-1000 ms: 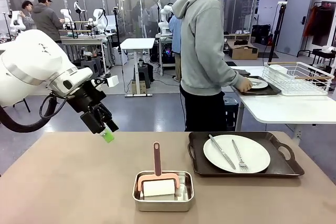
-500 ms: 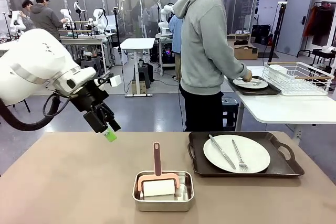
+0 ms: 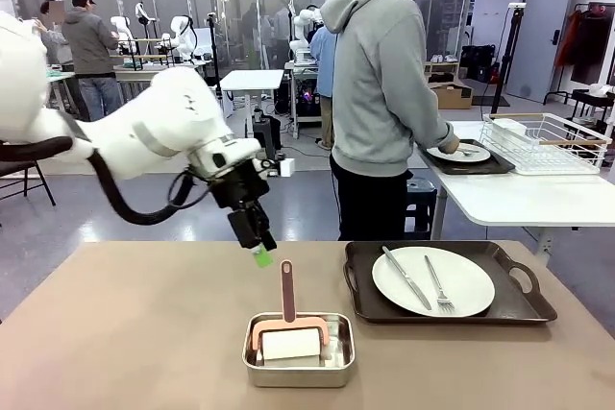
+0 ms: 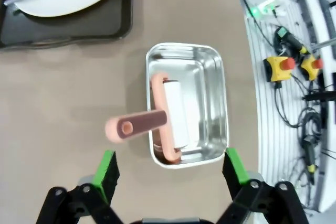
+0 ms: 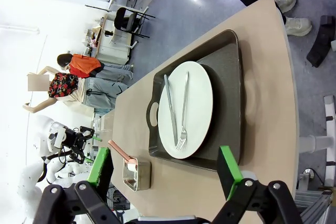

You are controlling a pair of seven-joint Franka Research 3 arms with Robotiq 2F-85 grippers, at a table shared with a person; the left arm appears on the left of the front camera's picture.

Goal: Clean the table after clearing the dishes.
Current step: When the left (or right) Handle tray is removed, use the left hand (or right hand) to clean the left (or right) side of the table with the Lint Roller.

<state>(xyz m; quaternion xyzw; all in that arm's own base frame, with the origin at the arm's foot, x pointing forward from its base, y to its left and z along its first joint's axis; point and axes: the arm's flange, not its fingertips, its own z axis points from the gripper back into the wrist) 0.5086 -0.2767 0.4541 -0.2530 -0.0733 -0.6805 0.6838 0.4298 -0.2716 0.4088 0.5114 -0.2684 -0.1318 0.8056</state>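
On the tan table, a white plate with knife and fork lies on a dark tray at the right. A second plate on its tray sits on the white side table, with the person's hand at it. My left gripper hangs open above the table, just behind a steel pan. In the left wrist view the open left gripper is short of the pan and the upright handle of a pink cleaning tool. My right gripper is open and empty, off to the side of the tray, tilted towards the plate.
The person stands at the far side, turned to the white side table with a wire rack. The steel pan holds a white pad in a pink frame. Cables and boxes lie off the table's edge.
My left arm has swung to the right, from the table's left side to just behind the steel pan. Its jaws stayed open. The person's hand stays at the side-table plate.
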